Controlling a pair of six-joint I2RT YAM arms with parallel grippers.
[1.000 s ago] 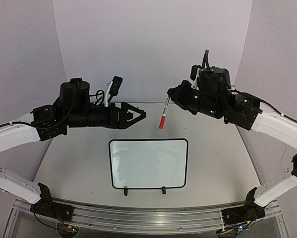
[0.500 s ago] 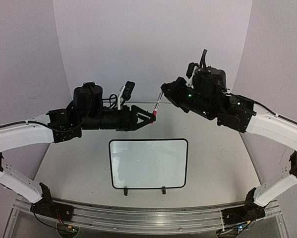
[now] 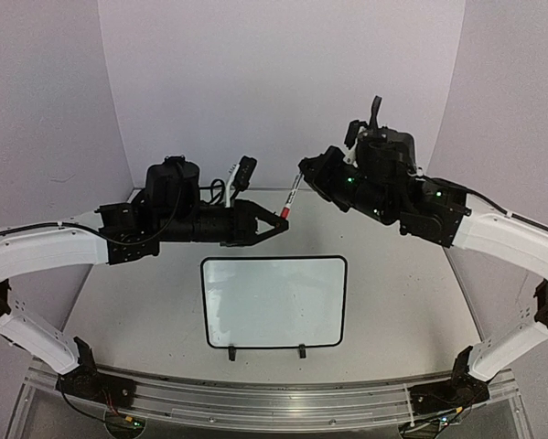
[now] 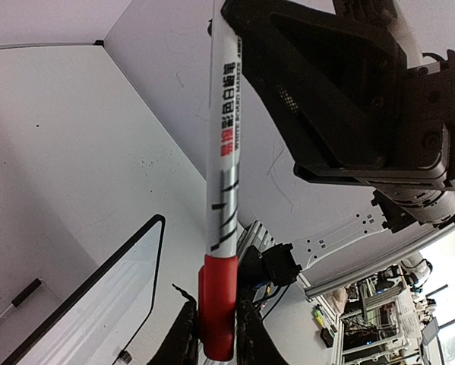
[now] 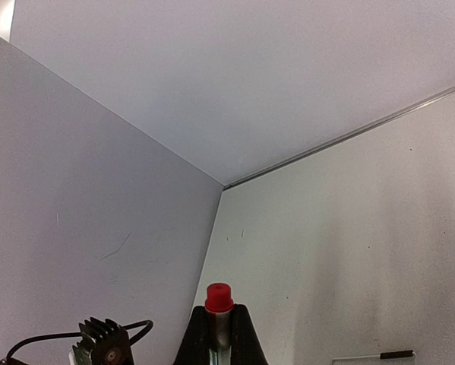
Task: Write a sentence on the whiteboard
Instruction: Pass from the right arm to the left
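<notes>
Left gripper has advanced from just left of the marker to pinch the red cap; right gripper clamps the marker. Uncapping wants a straight pull along its axis.

**Pale panels around a white table**

The table is topped in matt off-white and is closed in on three sides by plain panels of pale lilac-grey: a back wall, a left wall and a right wall. A silver rail is fixed along the near edge. Faint scratches are seen on one wall in the right wrist view. Soft, even light is cast, and only weak shadows are thrown. Past the table's edge, in the left wrist view, a cluttered, brightly lit workroom is glimpsed.
</notes>
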